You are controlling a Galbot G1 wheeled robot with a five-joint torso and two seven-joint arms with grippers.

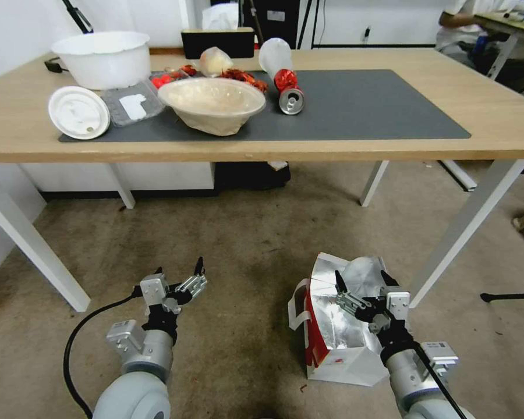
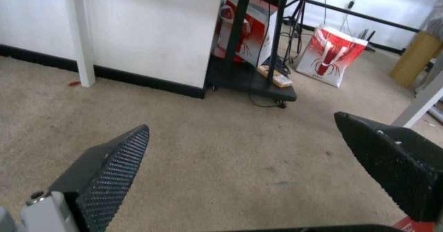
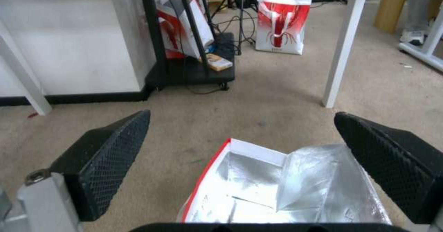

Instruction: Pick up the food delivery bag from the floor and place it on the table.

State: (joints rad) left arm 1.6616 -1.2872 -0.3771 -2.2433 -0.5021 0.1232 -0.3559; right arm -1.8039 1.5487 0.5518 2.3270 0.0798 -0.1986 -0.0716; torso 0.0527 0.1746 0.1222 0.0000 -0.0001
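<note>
Standing on the floor (image 1: 244,244), the food delivery bag (image 1: 332,331) is partly hidden by the right pincer (image 1: 361,281), spread wide above its mouth; left pincer (image 1: 179,272) likewise spread, empty.

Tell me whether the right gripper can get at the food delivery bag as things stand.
Probably yes. The right gripper hangs over the food delivery bag, jaws open above its foil-lined mouth, with nothing between them.

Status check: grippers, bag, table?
Right gripper open above food delivery bag, no grasp. Left gripper open, idle over floor. Table: mat's right half free.
</note>
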